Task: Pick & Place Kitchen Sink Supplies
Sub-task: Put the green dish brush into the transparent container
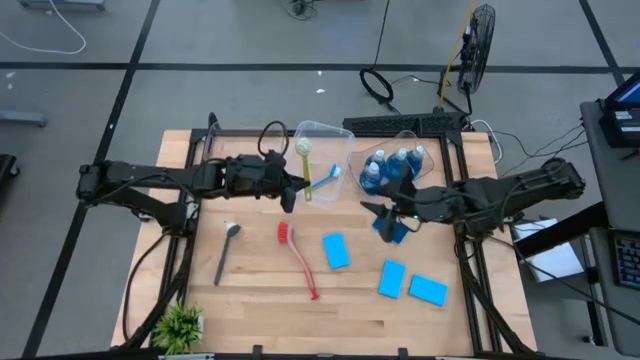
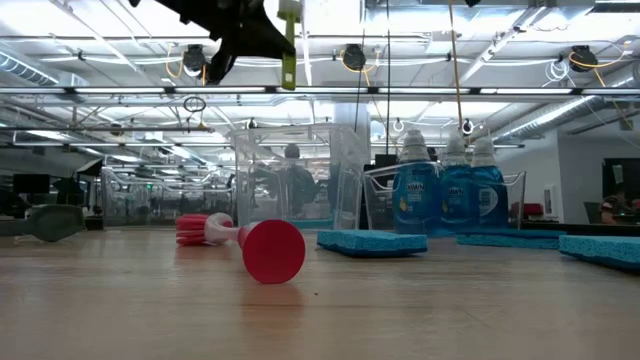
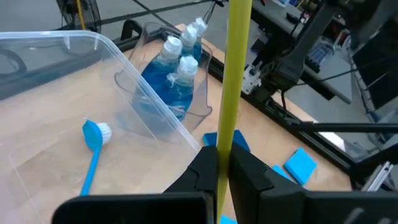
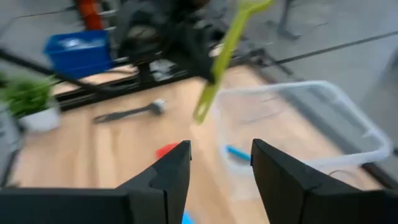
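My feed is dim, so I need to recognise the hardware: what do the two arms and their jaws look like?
Both arms, left arm and right arm, are dark, slim and jointed, with black cables looped along them. Each ends in a left gripper or right gripper with two blocky, wedge-shaped black jaws. No markings are legible.

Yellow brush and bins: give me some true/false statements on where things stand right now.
1. The left claw holds the yellow brush. True.
2. The blue brush lies on the bare table. False: it is in the clear bin.
3. Three bottles of blue liquid stand in the other bin. False: four show there.
4. The red brush is already in a bin. False: it lies on the table.
5. The grey brush lies on the table. True.
6. The right claw grips the yellow brush. False: the brush is in the left claw.
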Controlling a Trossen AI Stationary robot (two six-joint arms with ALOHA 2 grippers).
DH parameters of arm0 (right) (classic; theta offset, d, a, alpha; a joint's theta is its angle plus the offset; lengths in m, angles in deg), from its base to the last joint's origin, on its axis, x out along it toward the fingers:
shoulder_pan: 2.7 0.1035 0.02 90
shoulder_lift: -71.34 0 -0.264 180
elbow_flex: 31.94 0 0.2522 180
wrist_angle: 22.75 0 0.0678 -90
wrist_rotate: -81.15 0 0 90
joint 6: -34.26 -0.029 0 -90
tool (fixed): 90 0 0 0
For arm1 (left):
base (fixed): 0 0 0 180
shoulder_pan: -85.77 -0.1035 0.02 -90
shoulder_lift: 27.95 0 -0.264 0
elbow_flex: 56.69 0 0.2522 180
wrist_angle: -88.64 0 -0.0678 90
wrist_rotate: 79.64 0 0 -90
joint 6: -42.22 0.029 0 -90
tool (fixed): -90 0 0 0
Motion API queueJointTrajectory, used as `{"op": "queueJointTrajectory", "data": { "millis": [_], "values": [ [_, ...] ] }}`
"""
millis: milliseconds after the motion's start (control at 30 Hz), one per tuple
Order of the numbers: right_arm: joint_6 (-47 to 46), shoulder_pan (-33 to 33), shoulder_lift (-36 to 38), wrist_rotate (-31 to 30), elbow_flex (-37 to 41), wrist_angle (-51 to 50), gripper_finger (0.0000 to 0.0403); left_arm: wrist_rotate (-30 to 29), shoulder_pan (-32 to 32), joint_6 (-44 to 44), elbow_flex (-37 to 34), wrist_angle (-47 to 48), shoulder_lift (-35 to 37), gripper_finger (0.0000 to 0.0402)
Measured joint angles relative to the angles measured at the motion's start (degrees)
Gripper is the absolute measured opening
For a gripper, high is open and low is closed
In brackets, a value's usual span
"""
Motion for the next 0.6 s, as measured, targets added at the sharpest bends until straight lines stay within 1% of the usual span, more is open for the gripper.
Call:
{"op": "queueJointTrajectory", "data": {
  "millis": [67,133,267,367,433,500,600],
  "values": [
    [-0.46,0.19,2.35,3.68,1.98,-0.06,0.0149,1.10,-1.29,-0.34,0.16,0.32,0.02,0.0018],
    [-1.69,0.19,4.62,6.04,4.48,0.50,0.0146,2.57,-2.62,-1.14,1.19,1.77,-0.04,0.0018],
    [-3.57,0.23,9.75,7.47,11.18,5.57,0.0141,4.66,-5.24,-0.75,5.67,6.96,-0.90,0.0018],
    [-3.57,0.23,13.74,8.21,17.27,13.50,0.0141,4.92,-7.19,-0.07,10.31,15.34,-2.11,0.0018],
    [-3.36,0.30,16.56,9.42,21.58,18.90,0.0141,5.73,-8.27,0.21,14.20,18.02,-3.75,0.0018],
    [-3.09,0.28,19.11,10.96,25.84,24.71,0.0140,6.86,-9.49,0.50,17.24,23.50,-5.27,0.0018],
    [-3.12,0.58,23.15,11.46,32.02,32.45,0.0139,8.21,-11.04,0.80,21.73,27.84,-8.64,0.0018]
  ]
}}
